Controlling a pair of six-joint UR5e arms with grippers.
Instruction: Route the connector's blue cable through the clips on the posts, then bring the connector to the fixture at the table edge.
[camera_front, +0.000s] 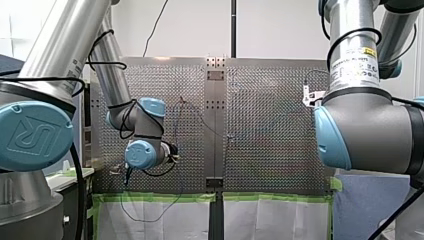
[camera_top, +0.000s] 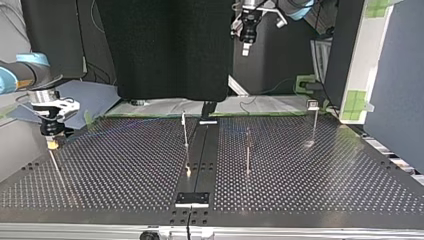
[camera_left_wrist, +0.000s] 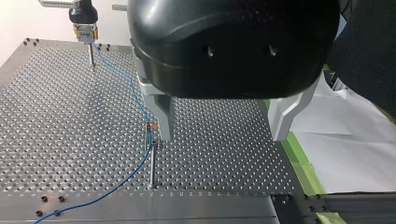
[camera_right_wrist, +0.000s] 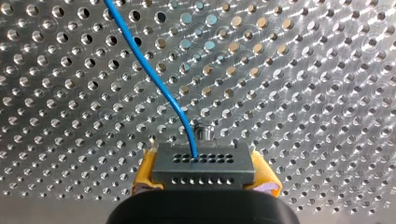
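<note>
My right gripper (camera_right_wrist: 204, 171) is clamped on the grey connector (camera_right_wrist: 204, 161), with its yellow pads (camera_right_wrist: 145, 171) pressed against both ends. The blue cable (camera_right_wrist: 154, 74) leaves the connector's face and crosses the perforated table (camera_right_wrist: 303, 93). The left wrist view shows where the cable goes next. Well away from the connector, it meets the clip atop a post (camera_left_wrist: 152, 156). One finger of my left gripper (camera_left_wrist: 222, 137) appears next to this post. That gripper is spread wide and holds nothing.
</note>
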